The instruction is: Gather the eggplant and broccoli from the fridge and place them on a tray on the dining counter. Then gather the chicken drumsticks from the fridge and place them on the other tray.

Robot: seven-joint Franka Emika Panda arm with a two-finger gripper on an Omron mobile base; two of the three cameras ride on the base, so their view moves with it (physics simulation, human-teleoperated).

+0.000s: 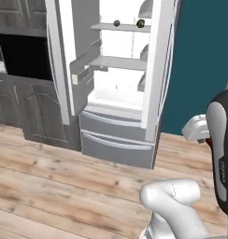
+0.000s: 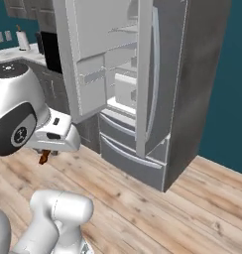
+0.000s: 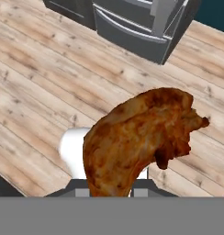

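Note:
My gripper (image 2: 45,150) is shut on a brown roasted chicken drumstick (image 3: 137,140), which fills the middle of the hand view and hangs over the wooden floor. Its reddish-brown tip pokes out beneath the hand in the right base view as the drumstick (image 2: 43,158). A sliver of the drumstick (image 1: 208,141) also shows in the left base view. The fridge (image 1: 120,70) stands ahead with its upper doors open. Two small dark items (image 1: 117,23) sit on its top shelf, too small to identify. The trays and dining counter are out of view.
Both fridge doors (image 2: 145,74) swing outward toward me. Grey drawers (image 1: 118,140) sit closed below the open compartment. Dark cabinets with a black oven opening (image 1: 24,56) stand to the left, and a teal wall (image 1: 200,60) to the right. Wooden floor (image 1: 64,186) lies open in front.

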